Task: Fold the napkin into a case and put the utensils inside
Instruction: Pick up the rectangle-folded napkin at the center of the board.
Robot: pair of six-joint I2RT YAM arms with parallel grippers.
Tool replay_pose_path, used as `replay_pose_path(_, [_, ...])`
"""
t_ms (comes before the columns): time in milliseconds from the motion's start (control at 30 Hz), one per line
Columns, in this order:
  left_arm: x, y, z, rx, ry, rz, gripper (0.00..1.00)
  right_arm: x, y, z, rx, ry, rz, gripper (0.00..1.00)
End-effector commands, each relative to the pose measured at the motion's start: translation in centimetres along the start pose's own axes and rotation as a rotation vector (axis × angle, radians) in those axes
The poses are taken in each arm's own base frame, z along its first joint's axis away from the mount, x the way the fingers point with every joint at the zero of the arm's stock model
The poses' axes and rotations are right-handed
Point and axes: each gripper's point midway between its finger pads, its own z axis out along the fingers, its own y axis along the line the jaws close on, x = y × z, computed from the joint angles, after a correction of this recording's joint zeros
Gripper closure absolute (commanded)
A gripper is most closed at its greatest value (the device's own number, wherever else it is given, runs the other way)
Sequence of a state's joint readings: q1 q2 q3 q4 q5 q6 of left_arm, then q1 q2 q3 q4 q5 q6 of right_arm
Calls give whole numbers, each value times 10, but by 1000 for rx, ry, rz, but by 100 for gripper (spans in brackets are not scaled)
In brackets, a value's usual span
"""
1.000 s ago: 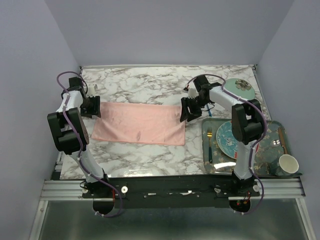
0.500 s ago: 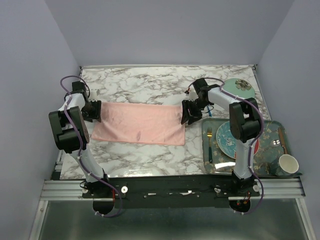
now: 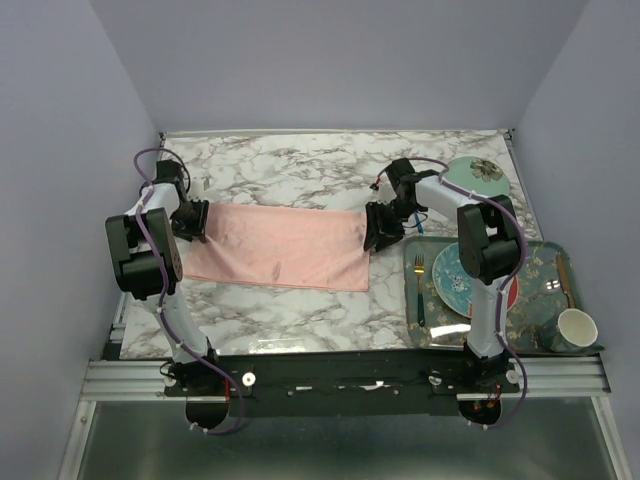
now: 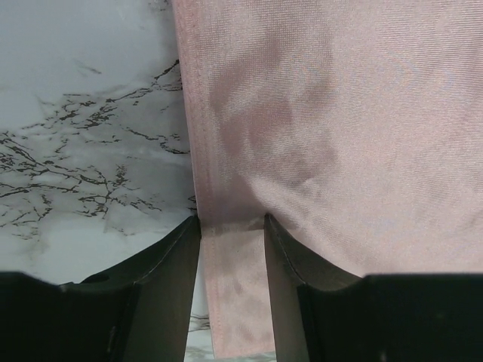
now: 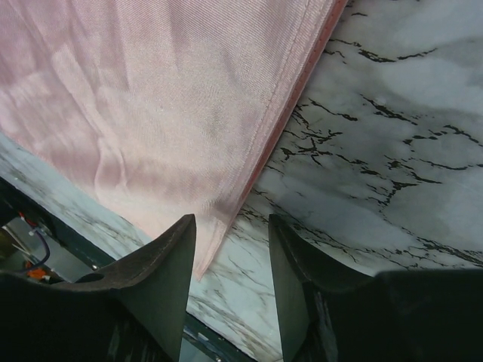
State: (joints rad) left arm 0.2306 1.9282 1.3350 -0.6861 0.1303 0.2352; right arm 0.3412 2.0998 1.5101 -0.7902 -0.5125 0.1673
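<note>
The napkin (image 3: 280, 245) lies flat on the marble table as a long salmon-pink rectangle. My left gripper (image 3: 196, 222) is open at its left end; in the left wrist view (image 4: 232, 219) the jaws straddle the cloth's hemmed edge (image 4: 226, 286), which runs between them. My right gripper (image 3: 373, 232) is open at the right end; in the right wrist view (image 5: 232, 219) the cloth's corner (image 5: 207, 253) lies by the left finger, with bare marble between the jaws. A slim copper handle (image 3: 566, 272) lies on the tray. A small blue thing (image 3: 424, 229) sits by the right gripper, too small to identify.
A patterned tray (image 3: 540, 258) at the right holds a teal plate (image 3: 455, 275), a gold-headed fork with a teal handle (image 3: 419, 270) and a white cup (image 3: 578, 328). A green floral dish (image 3: 480, 175) stands at the back right. Walls close in on the left, back and right.
My left gripper has shifted a little right and forward onto the napkin's left edge, its arm swinging with it. The right gripper and the napkin have barely moved.
</note>
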Motion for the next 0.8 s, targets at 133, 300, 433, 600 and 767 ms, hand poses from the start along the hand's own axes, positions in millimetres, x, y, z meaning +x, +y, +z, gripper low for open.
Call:
replay_pose_path(133, [2, -6, 15, 16, 27, 40, 64, 7, -11, 10, 45, 32, 16, 51])
replay_pose_path(300, [4, -11, 15, 26, 31, 54, 79, 7, -11, 10, 43, 31, 17, 52])
replay_pose_path(433, [-2, -14, 9, 26, 12, 65, 98, 7, -9, 11, 38, 31, 18, 53])
replay_pose_path(600, [-16, -28, -9, 28, -41, 92, 100, 10, -9, 15, 30, 38, 27, 53])
replay_pose_path(767, [-35, -59, -39, 32, -115, 156, 100, 12, -9, 19, 21, 47, 39, 54])
